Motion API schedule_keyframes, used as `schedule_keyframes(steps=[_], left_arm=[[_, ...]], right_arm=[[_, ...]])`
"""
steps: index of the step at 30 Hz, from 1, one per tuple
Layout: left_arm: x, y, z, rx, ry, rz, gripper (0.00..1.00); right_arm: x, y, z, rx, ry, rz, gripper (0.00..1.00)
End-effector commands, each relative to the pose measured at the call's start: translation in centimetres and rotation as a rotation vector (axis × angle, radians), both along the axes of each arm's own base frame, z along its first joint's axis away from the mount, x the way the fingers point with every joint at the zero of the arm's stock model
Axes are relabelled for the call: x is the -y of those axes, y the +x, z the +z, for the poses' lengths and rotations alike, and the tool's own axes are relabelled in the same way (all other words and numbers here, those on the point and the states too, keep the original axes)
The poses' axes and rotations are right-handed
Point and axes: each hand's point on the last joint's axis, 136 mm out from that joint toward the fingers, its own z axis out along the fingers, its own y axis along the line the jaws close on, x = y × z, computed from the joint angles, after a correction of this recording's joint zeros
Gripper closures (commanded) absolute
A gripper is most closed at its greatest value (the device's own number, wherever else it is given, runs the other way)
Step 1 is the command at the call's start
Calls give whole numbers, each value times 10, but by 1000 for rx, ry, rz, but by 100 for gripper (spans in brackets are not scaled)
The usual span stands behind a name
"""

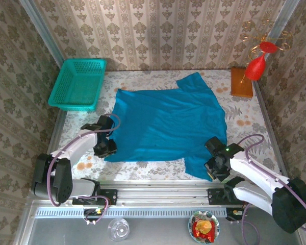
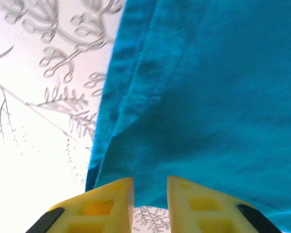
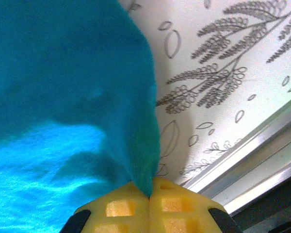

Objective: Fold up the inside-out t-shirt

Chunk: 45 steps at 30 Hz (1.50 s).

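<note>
The inside-out t-shirt [image 1: 168,122] lies spread out in bright blue over the middle of the flowered table [image 1: 143,81]. My left gripper [image 1: 106,148] sits at its near left corner. In the left wrist view the yellow fingers [image 2: 111,199] stand a little apart, the left gripper [image 2: 150,182] open, with the shirt's hem [image 2: 208,97] just beyond the tips and bare table between them. My right gripper [image 1: 214,166] is at the shirt's near right corner. In the right wrist view the right gripper [image 3: 150,187] is shut on a raised fold of the shirt [image 3: 63,73].
A teal mesh basket [image 1: 77,84] stands at the far left corner. A brown block [image 1: 241,82] with a red ornament [image 1: 256,66] stands at the far right. The metal rail [image 1: 158,191] runs along the near edge, right behind both grippers.
</note>
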Motion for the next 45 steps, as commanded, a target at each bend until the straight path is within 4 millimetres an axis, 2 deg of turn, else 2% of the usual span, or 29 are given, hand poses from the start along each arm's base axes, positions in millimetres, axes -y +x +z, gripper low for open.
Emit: schedule_keyframes(steps=[1,9,24,27,32,41,42,45], left_arm=[[-11,-12,-3,-18,48,69,71],[-22,-22,-4,-11,89,96,65],[-31,-37,-15,-47,116,147,68],[-34,-37,-15,-46,130,152,66],[-27,-33,-22,-42,74,151,67],[-25,-29,-31,-68,47,136,74],[-25,-29,-31,-69,43,136,76],[-25,-24,-24,-39,39,136,92]], right_arm=[[0,19,9,68,-28,16,100],[-2,22,11,74,-25,35,100],[-1,20,18,71,-24,40,100],[-1,20,17,70,-24,40,100],[0,19,17,72,-25,37,100],[8,19,26,113,-47,17,100],[9,19,29,120,-54,17,100],[14,20,38,143,-75,39,100]])
